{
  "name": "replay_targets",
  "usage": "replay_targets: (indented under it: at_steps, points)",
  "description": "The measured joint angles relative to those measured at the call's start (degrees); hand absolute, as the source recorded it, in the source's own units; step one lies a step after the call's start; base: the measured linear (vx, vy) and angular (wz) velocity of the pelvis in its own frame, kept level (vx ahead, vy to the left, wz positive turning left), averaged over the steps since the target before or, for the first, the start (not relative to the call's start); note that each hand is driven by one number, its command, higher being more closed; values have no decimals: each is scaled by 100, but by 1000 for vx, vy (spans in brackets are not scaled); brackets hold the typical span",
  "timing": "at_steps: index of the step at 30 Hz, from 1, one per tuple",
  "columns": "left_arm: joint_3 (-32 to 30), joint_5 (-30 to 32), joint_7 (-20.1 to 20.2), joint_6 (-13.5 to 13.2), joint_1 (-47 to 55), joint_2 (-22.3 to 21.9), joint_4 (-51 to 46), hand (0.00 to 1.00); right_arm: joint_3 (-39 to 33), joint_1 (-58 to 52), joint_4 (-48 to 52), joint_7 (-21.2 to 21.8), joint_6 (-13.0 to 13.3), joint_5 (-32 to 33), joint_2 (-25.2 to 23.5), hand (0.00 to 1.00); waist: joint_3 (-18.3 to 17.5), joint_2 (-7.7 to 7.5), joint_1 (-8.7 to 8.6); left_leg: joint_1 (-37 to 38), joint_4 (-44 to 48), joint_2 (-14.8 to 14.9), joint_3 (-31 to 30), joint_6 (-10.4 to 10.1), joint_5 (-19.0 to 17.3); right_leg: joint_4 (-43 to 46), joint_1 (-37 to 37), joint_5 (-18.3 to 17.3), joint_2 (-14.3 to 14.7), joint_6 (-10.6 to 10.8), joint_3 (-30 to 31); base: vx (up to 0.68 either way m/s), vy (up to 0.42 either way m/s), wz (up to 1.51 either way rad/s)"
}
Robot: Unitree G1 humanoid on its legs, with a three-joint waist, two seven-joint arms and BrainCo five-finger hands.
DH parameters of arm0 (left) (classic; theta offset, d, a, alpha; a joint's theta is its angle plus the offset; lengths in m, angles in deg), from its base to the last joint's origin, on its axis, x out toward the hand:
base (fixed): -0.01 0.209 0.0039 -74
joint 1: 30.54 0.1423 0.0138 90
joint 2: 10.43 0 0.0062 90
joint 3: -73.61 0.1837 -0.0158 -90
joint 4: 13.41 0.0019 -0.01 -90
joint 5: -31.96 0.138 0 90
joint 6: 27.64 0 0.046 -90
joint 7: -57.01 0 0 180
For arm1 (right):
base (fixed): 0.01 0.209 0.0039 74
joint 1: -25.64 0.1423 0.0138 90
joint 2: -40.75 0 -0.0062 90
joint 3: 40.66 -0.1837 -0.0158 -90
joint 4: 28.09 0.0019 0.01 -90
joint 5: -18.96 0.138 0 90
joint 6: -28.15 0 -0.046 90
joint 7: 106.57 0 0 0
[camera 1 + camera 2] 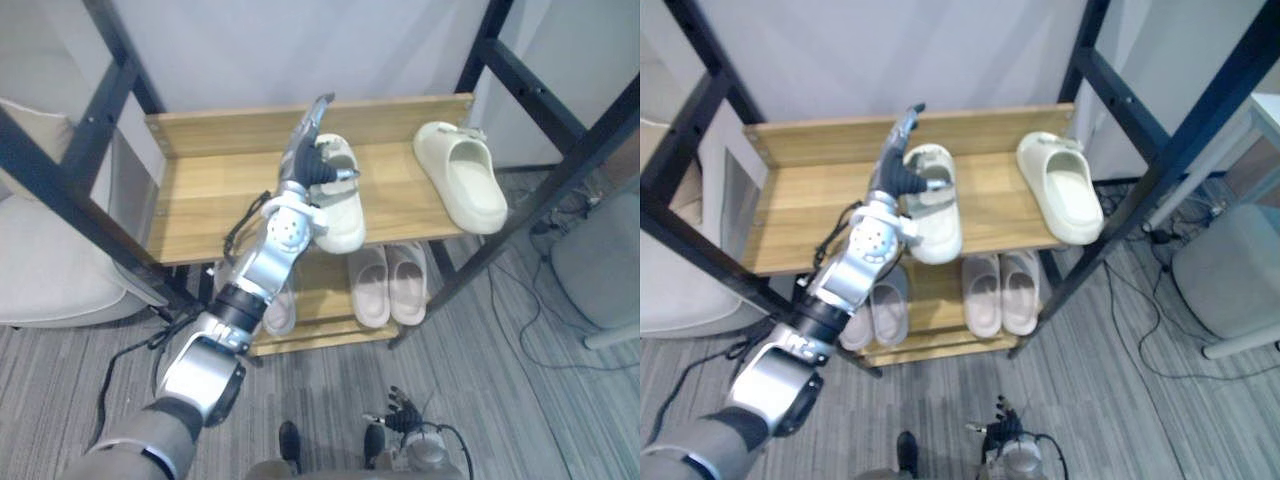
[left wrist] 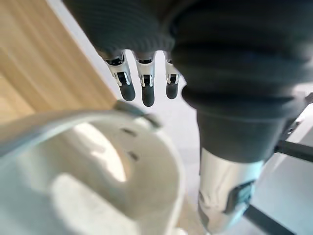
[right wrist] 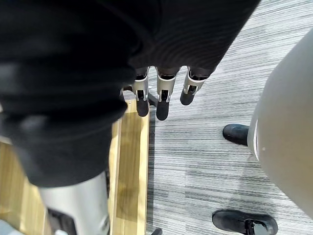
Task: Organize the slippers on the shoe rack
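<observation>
Two cream slippers lie on the wooden top shelf (image 1: 200, 205) of the shoe rack. One slipper (image 1: 340, 215) is in the middle, heel towards me, and the other (image 1: 462, 175) is at the right end. My left hand (image 1: 300, 160) reaches over the shelf along the left side of the middle slipper (image 2: 98, 171), near its strap. Its fingers (image 2: 146, 90) are straight and point at the back wall, so the hand is open. My right hand (image 1: 405, 415) hangs low over the floor with relaxed fingers (image 3: 164, 103) and holds nothing.
The lower shelf holds a pale pink pair of slippers (image 1: 388, 283) and a grey slipper (image 1: 280, 308) partly behind my arm. Black metal beams (image 1: 545, 195) frame the rack on both sides. A beige cushion (image 1: 50, 260) lies at the left and a grey object (image 1: 600, 260) at the right.
</observation>
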Motion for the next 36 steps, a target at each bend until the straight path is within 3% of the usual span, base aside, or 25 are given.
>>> replay_targets:
  at_steps: [6, 7, 25, 36]
  points:
    - [-103, 172, -1, 74, -157, 135, 213, 0, 5, 66, -2, -20, 2, -4, -6, 0, 138, 0, 0, -34, -1, 22, 25, 6, 5, 0, -64, 39, 21, -24, 55, -12, 5, -4]
    - [-172, 176, 1, 73, -187, 134, 218, 100, 5, 76, -3, -29, 3, -4, -3, 0, 141, 5, -1, -90, -1, 25, 29, 11, 9, -8, -115, 62, 25, -21, 58, -19, 8, -4]
    - [-316, 439, 20, 57, -413, 665, 516, 100, 5, 172, -21, -111, 73, -5, -9, 0, 331, 16, -16, -45, -2, -40, 171, 38, 51, -209, -57, 240, 41, -18, 194, 2, 7, -4]
    - [-270, 436, 72, -10, -318, 746, 489, 100, 18, 304, -187, -100, 62, -4, 3, 0, 376, 60, -31, 120, -34, -18, 117, 3, 24, -381, 232, 243, 62, -24, 104, 11, 0, 3]
